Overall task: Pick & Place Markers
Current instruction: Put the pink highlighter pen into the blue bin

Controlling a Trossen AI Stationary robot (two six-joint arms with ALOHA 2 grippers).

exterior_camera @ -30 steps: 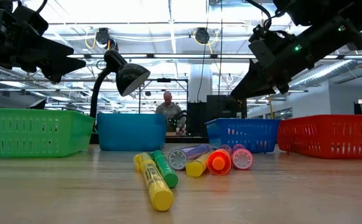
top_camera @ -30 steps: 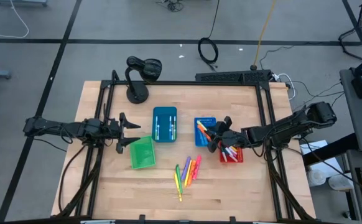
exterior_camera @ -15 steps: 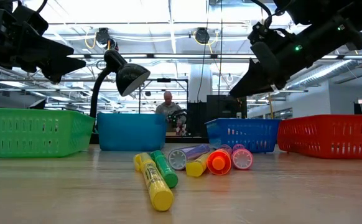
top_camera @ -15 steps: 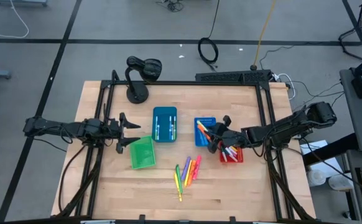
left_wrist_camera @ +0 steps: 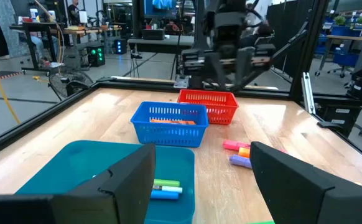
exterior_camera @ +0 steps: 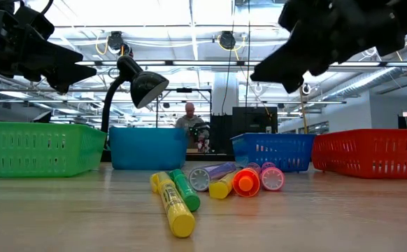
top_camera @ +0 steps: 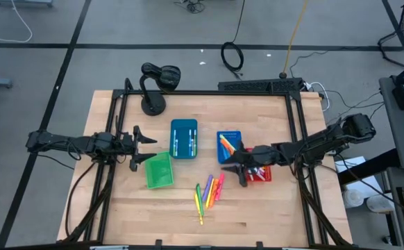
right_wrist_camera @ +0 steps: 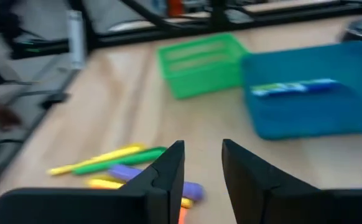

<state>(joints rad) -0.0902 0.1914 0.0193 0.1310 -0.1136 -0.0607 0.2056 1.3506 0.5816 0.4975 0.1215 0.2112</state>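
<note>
Wooden tabletop (top_camera: 119, 201) lies under me. My right gripper (top_camera: 242, 167) hangs with its fingers a little apart and empty, above the loose markers (top_camera: 209, 191), beside the blue basket (top_camera: 228, 136) and red basket (top_camera: 264, 177). My left gripper (top_camera: 138, 147) waits wide open, empty, near the green bin (top_camera: 158, 171).

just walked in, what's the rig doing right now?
Sorting markers into bins. The right gripper hangs empty, fingers slightly apart, between the blue mesh bin and the loose markers on the table, facing that pile. The left gripper waits open beside the green bin. Some markers already lie in the teal bin and red bin.
</note>
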